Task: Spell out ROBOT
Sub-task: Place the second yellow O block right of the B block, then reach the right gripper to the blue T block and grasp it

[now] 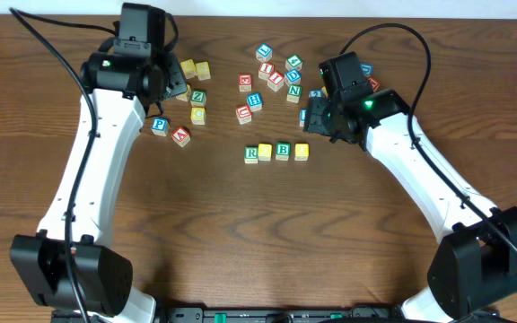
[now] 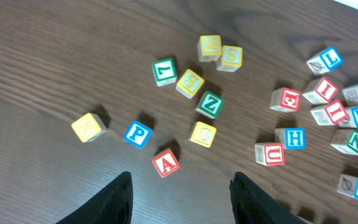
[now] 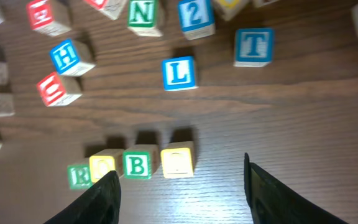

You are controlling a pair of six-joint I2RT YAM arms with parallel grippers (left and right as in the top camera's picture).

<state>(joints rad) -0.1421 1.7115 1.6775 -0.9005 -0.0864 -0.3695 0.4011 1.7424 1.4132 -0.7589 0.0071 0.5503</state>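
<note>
Your right claw (image 3: 182, 199) gapes wide, holding nothing. Just past it, from 11 to 12 o'clock, sits the row (image 3: 137, 165) reading R, O, B, O, blocks side by side. Farther out, T (image 3: 252, 46) lies at 1 o'clock and L (image 3: 179, 73) at 12. Your left claw (image 2: 182, 202) is wide and empty too, with A (image 2: 166, 163) near at 11.

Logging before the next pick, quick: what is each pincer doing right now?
Left pincer: open, holding nothing.
Right pincer: open, holding nothing.
</note>
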